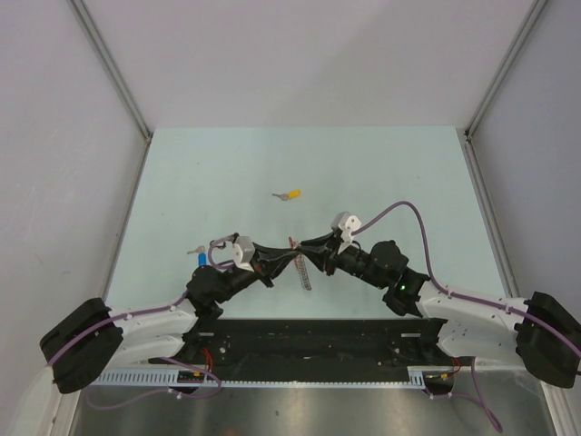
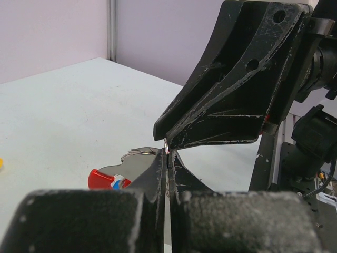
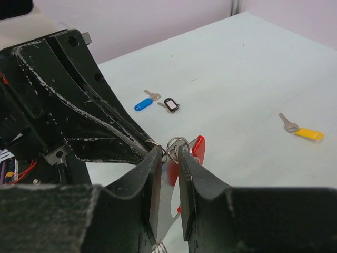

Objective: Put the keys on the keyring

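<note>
Robot lab cell, plain white panels (image 1: 300, 54), aluminium frame posts (image 1: 109, 64), pale tabletop (image 1: 227, 163)

Bright, even, diffuse light from overhead in all three views. Only soft, faint shadows on the pale table (image 1: 227, 173), darkest beneath the arms. Overhead view sharp enough to make out the small yellow key (image 1: 290, 194); wall rails (image 1: 109, 68) straight, little edge distortion. Wrist views wide-angle: near fingers (image 2: 84, 221) (image 3: 221, 211) looming large, dark, out of focus and grainy at the bases, crisper at the tips. Small glints on the metal of the keyring (image 3: 198, 147). Far walls slightly soft, washed pinkish-grey.
</note>
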{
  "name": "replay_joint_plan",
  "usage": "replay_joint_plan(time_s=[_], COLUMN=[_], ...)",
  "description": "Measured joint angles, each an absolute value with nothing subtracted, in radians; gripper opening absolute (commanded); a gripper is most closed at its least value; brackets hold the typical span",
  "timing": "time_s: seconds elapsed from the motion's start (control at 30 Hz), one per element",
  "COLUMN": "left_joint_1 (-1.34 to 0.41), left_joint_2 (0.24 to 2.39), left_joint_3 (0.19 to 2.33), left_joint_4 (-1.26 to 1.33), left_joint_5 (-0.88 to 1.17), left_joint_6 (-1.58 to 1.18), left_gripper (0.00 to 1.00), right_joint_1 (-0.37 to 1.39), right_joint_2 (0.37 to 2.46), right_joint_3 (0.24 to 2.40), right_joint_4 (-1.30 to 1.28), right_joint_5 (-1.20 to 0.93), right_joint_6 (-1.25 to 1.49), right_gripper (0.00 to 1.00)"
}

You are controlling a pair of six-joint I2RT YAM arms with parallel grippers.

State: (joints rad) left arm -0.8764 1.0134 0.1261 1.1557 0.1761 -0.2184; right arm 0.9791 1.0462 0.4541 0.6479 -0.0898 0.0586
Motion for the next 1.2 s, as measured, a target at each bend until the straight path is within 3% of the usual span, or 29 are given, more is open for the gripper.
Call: replay_joint_plan(time_s=[0.27,0.33,0.4,0.73,0.77,0.83,0.9,1.2], left_joint_1=[-0.875,-0.875,-0.875,-0.875,-0.875,-0.877,-0.88,-0.879], left_joint_2=[1.012,1.007,1.0,0.991,0.991,0.991,0.989,0.987], left_joint_3=[0.121,0.114,0.109,0.106,0.106,0.106,0.106,0.106], left_joint_4=[1.148,1.141,1.14,1.141,1.142,1.144,1.146,1.156], left_joint_5=[0.146,0.137,0.133,0.131,0.132,0.134,0.134,0.15], left_joint_6=[-0.217,-0.218,-0.218,-0.219,-0.219,-0.22,-0.22,-0.236], left_gripper=[0.0,0.0,0.0,0.0,0.0,0.0,0.0,0.0], right_joint_1=[0.999,1.006,1.011,1.01,1.009,1.007,0.991,0.789], right_joint_2=[1.089,1.097,1.1,1.087,1.081,1.064,1.033,0.903], right_joint_3=[0.454,0.454,0.454,0.454,0.454,0.454,0.454,0.453], right_joint_4=[0.689,0.69,0.689,0.676,0.668,0.649,0.616,0.554], right_joint_5=[-0.04,-0.03,-0.024,-0.024,-0.025,-0.03,-0.057,-0.345], right_joint_6=[0.079,0.081,0.084,0.085,0.084,0.082,0.081,0.073], right_gripper=[0.17,0.04,0.0,0.0,0.01,0.17,0.23,0.28])
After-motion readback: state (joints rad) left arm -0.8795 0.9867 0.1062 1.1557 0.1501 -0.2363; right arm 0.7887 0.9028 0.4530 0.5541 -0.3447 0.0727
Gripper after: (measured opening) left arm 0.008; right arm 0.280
